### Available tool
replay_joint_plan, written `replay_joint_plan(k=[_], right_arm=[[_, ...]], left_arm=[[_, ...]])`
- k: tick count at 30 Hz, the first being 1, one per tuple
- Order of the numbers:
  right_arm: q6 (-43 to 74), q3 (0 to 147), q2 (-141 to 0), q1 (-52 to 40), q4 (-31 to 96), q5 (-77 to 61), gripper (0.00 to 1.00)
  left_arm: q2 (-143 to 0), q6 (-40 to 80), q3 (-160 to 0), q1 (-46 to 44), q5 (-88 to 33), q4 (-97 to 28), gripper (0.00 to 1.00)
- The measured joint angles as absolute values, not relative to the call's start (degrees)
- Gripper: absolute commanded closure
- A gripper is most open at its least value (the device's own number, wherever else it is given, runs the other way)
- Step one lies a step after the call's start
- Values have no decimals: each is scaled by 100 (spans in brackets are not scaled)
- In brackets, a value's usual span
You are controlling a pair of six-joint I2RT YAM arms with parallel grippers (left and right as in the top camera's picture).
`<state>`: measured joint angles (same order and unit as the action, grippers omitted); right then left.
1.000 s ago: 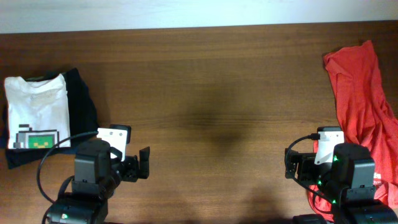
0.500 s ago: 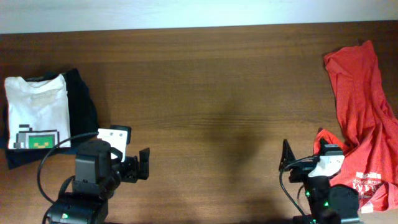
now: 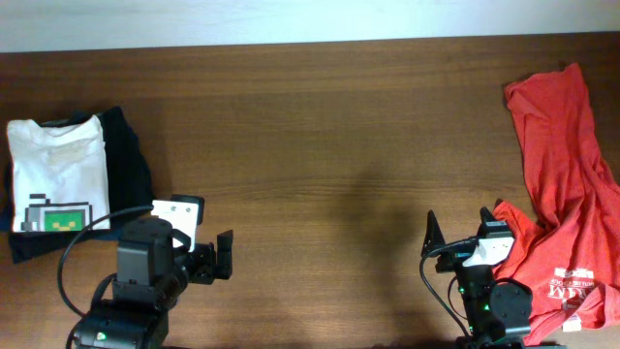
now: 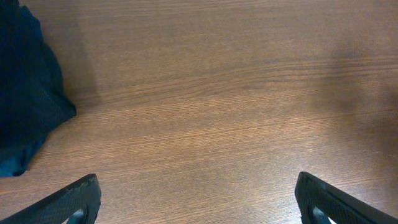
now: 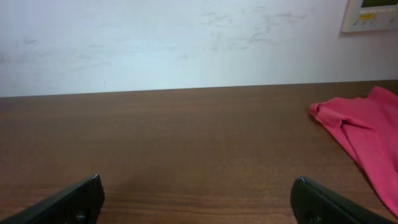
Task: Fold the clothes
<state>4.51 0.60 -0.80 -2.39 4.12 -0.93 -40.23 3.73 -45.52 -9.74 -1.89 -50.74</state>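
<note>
A crumpled red shirt [image 3: 557, 165] lies at the table's right edge; it also shows at the right of the right wrist view [image 5: 364, 127]. A folded white shirt with a green print [image 3: 58, 174] lies on a dark garment [image 3: 128, 165] at the far left. An edge of that dark garment shows in the left wrist view [image 4: 25, 93]. My left gripper [image 3: 215, 260] is open and empty over bare wood [image 4: 198, 199], right of the stack. My right gripper [image 3: 457, 233] is open and empty [image 5: 198, 199], just left of the red shirt's lower part and well above the table.
The brown wooden table [image 3: 329, 136] spans the view, with a white wall [image 5: 186, 37] beyond its far edge. A wall panel [image 5: 373, 12] shows at the top right of the right wrist view.
My right arm has come down a little and tilted its gripper up and left, uncovering more of the red shirt. The left arm has not moved.
</note>
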Motion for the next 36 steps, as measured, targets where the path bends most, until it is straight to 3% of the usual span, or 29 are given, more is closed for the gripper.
replay_joint_plan(k=[8,13,16,20,21,24,36], right_arm=[[454,60,-80,-237,410,-95,1],[451,60,-80,-239,408,-115,1],[456,58,-67,-237,408,-139,1],[454,58,-69,-239,401,-141,1],[458,58,-69,-239,408,-143,1],[456,58,-69,-239,408,-143,1],[451,58,-69,-239,405,-152,1]], left_arm=[[-3920,373,-4552,-1131,-176,-5089,1],[-2504,370,-3948,-1210,8,-4713,1],[-1389,368,-2486,-1210,331,-3035,1],[-707,366,-454,-1004,493,440,1],[-646,331,-172,-888,497,572,1],[-543,259,-78,-864,360,-405,1],[-84,259,-69,-854,301,-436,1]])
